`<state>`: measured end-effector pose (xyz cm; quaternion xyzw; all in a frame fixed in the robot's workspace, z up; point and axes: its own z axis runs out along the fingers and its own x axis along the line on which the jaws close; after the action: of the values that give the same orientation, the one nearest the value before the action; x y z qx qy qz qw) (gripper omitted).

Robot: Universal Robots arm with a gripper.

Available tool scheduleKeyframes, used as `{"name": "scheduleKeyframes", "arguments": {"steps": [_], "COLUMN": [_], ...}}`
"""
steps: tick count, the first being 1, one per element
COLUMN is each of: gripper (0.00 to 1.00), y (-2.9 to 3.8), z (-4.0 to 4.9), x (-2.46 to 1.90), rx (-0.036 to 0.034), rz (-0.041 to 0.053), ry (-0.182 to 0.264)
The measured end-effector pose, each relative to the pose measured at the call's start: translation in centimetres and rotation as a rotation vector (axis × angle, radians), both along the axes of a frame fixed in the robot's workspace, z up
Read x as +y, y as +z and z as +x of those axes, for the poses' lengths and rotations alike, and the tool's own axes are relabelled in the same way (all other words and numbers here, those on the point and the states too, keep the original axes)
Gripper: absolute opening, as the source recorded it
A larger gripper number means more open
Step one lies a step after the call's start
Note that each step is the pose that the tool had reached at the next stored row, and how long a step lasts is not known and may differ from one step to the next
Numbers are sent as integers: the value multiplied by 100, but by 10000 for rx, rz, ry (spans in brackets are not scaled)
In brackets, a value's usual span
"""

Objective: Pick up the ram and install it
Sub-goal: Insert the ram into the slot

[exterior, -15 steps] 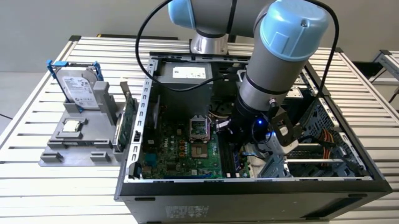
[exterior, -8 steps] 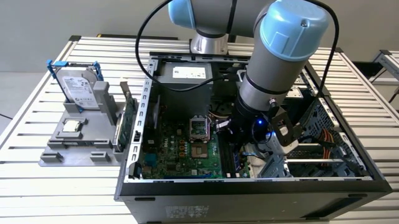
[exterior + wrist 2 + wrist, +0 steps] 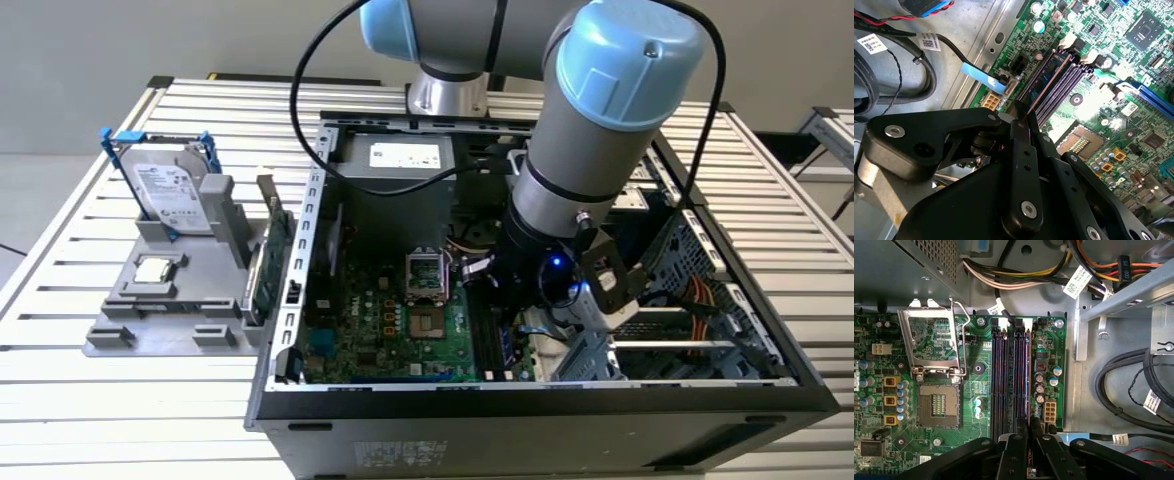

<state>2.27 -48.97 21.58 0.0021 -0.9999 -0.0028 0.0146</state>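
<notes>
The ram (image 3: 1028, 375) shows edge-on as a thin strip standing in the memory slot nearest the motherboard's edge, beside the other dark slots (image 3: 1004, 380). In the second wrist view the ram (image 3: 1051, 75) runs along that slot from the fingertips to the white latches. My gripper (image 3: 1028, 424) is low inside the open computer case, its black fingers (image 3: 1036, 432) pressed together on the ram's middle. In the exterior view the gripper (image 3: 505, 300) hangs over the green motherboard (image 3: 387, 330), right of the processor socket.
The open processor socket (image 3: 939, 405) has its metal frame (image 3: 934, 340) flipped up. Black cables (image 3: 1124, 390) and a drive cage (image 3: 681, 330) crowd the far side of the slots. Outside the case, a grey holder (image 3: 160, 310) carries a hard drive (image 3: 174, 195), an expansion card (image 3: 274, 265) and a processor chip (image 3: 156, 268).
</notes>
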Motion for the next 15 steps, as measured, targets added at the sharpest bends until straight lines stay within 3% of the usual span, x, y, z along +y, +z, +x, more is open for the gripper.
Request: {"name": "scheduleKeyframes", "arguments": {"steps": [15], "gripper": [0], "y": [-13], "z": [0], "x": [2], "rx": [0], "rz": [0], "ry": [-259]}}
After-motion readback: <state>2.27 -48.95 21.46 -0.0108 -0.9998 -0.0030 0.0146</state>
